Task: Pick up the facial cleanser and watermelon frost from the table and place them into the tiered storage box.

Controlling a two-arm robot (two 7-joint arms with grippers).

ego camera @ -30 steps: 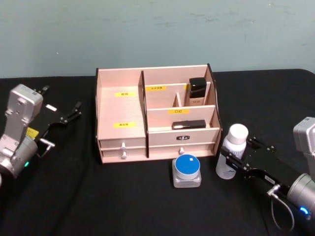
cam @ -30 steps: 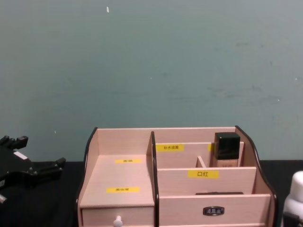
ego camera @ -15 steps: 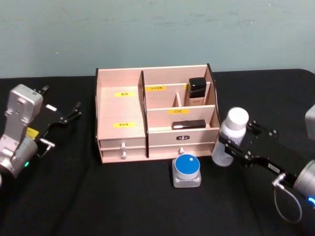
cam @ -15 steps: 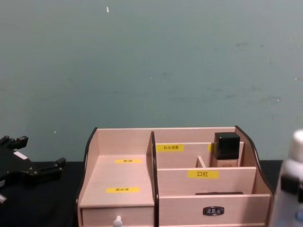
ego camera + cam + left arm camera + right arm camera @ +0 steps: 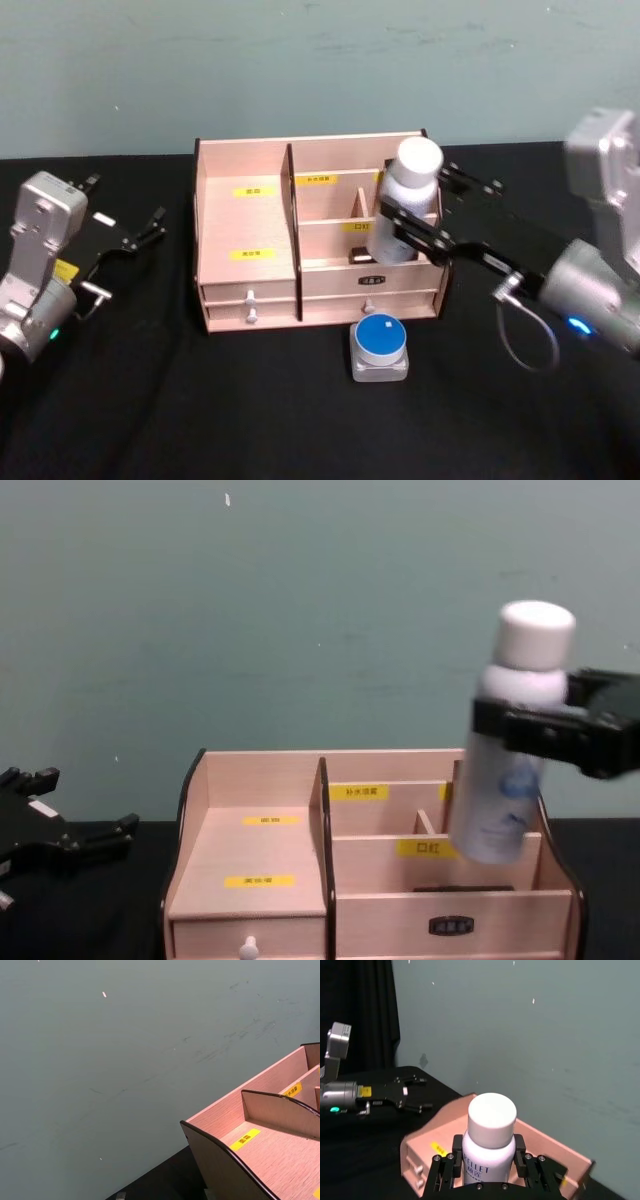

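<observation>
**Head view: cleanser aloft over the box, blue-lidded jar not yet picked**

By my reading the job is under halfway. My right gripper is clamped on the facial cleanser, which is off the table and hangs over the right half of the tiered storage box, above its stepped compartments. It is not seated in any of them yet. The watermelon frost sits untouched on the black table, just in front of the box's drawers. What remains is lowering and letting go of the bottle, then the whole pick and place of the jar. My left gripper is parked well to the left of the box, its fingers spread and empty.

From the side, the chest view gives me what the head camera cannot. The bottle is tilted, cap leaning right, and its base is level with the upper tier walls rather than down inside. The right wrist view shows the grip itself, with fingers pressed on either side of the body under the cap and the lettering facing the camera. The jar on the table I can place from the head view.
</observation>
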